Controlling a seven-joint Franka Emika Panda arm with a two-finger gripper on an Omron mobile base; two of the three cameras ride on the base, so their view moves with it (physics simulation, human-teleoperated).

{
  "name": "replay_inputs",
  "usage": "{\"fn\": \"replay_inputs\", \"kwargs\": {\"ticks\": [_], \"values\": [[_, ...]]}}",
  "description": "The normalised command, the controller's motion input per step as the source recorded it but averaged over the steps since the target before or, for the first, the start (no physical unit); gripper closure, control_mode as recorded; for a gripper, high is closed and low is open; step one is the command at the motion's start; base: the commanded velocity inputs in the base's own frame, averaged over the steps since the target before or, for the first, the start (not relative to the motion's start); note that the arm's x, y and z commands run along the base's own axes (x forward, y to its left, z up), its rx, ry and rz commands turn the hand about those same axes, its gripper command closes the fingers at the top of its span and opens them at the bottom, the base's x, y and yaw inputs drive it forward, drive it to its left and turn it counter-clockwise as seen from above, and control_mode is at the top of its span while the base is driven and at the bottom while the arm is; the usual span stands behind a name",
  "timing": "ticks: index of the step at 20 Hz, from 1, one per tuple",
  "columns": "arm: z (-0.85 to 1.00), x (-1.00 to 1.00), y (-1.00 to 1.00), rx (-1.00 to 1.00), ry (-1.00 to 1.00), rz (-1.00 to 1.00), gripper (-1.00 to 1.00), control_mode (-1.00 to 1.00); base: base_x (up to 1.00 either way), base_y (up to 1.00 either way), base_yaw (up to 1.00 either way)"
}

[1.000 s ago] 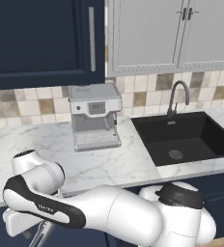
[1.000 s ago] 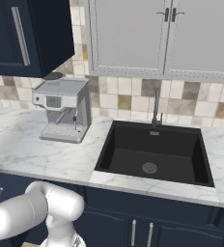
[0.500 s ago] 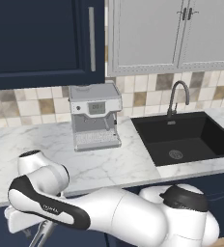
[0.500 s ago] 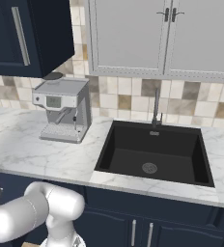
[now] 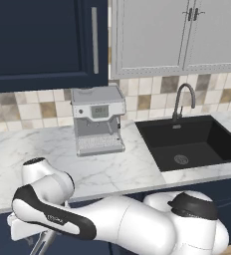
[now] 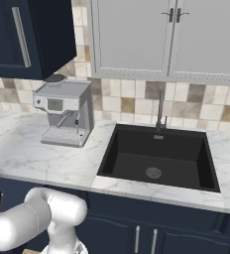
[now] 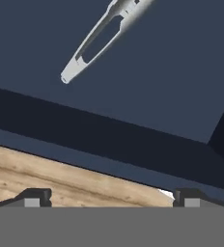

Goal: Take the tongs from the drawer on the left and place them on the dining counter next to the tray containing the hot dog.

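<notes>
Since a second ago the arm's white elbow has crept a little further right and down in the left base view, while the counter, machine and sink sit where they were, so the base has not driven. Nearest the hand camera, the gripper [image 7: 109, 195] has its two dark finger tips [image 7: 34, 197] standing far apart at the bottom of the hand view, as wide as they go, with nothing between them. Just beyond the tips runs a strip of light wood-grain floor [image 7: 61, 181], and past that the navy front edge and inner wall of the drawer [image 7: 109, 140], which is pulled open. On the drawer's flat dark blue bottom lie the tongs [image 7: 97, 41], a slim pale grey metal piece with a long slot down its length; one rounded end points toward the hand and the other runs out of the top of the picture. They are well clear of the finger tips and untouched. Nothing else can be made out in the part of the drawer that shows.

Farther off, in the base views, the marble counter [image 5: 112, 169] carries a silver coffee machine [image 5: 98, 119] against the tiled wall. Right of it, a black sink [image 6: 159, 158] is sunk into the counter, its basin bare apart from the round drain, with a dark tap [image 6: 160, 111] at its back edge.
</notes>
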Motion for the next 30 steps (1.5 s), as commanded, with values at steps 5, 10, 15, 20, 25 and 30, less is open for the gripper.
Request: {"fn": "replay_inputs", "kwargs": {"ticks": [5, 10, 15, 20, 25, 30], "values": [[-0.30, 0.00, 0.00, -0.18, -0.09, -0.11, -1.00, -1.00, 0.00, 0.00, 0.00], [-0.08, 0.05, 0.00, -0.09, -0.03, -0.11, -1.00, -1.00, 0.00, 0.00, 0.00], [0.00, 0.09, -0.02, -0.01, 0.00, -0.11, -1.00, -1.00, 0.00, 0.00, 0.00], [-0.07, 0.01, -0.11, -0.02, -0.01, -0.08, -1.00, -1.00, 0.00, 0.00, 0.00], [-0.09, 0.00, -0.08, -0.03, -0.01, -0.07, -1.00, -1.00, 0.00, 0.00, 0.00], [-0.05, 0.00, -0.06, -0.01, -0.01, -0.06, -1.00, -1.00, 0.00, 0.00, 0.00]]}}
